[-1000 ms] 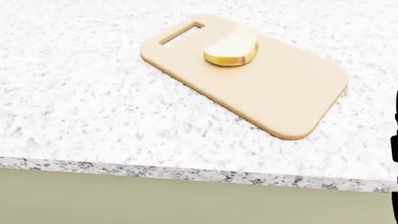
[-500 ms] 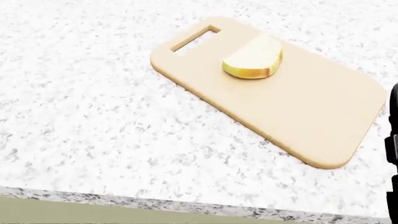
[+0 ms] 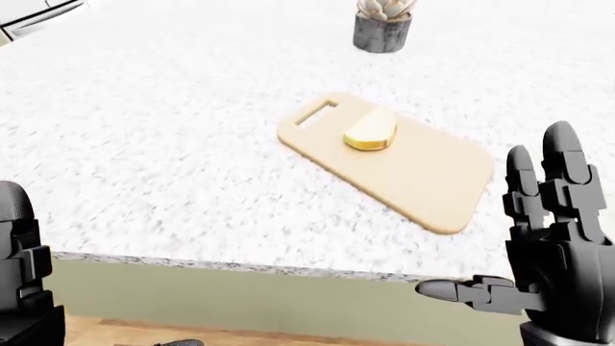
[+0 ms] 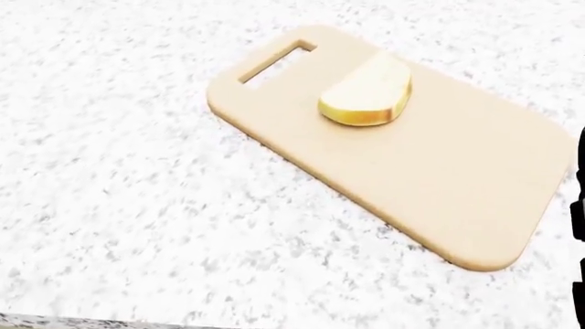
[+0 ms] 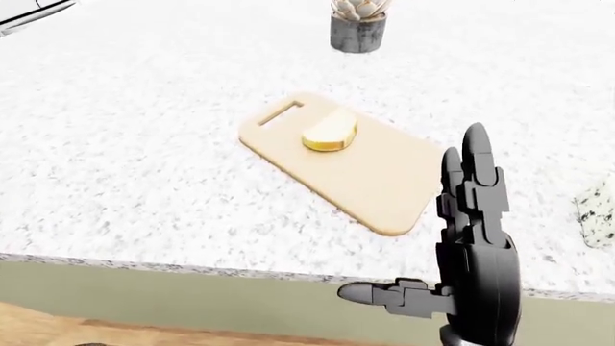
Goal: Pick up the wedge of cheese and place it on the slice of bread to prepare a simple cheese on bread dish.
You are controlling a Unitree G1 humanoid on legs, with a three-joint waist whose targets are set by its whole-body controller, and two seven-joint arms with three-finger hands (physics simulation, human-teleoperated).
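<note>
Right hand (image 3: 553,267) spread open, empty, beside cutting board (image 3: 423,176) with bread (image 3: 371,132).

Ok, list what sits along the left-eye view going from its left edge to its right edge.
Left robot hand at the left edge → cutting board's handle slot → slice of bread on the cutting board → right robot hand, fingers spread open, at the right edge. The potted succulent sits at the top, above the bread.

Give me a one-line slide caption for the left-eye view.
Right hand raised open beside a cutting board holding a bread slice on a speckled counter, potted succulent beyond.
</note>
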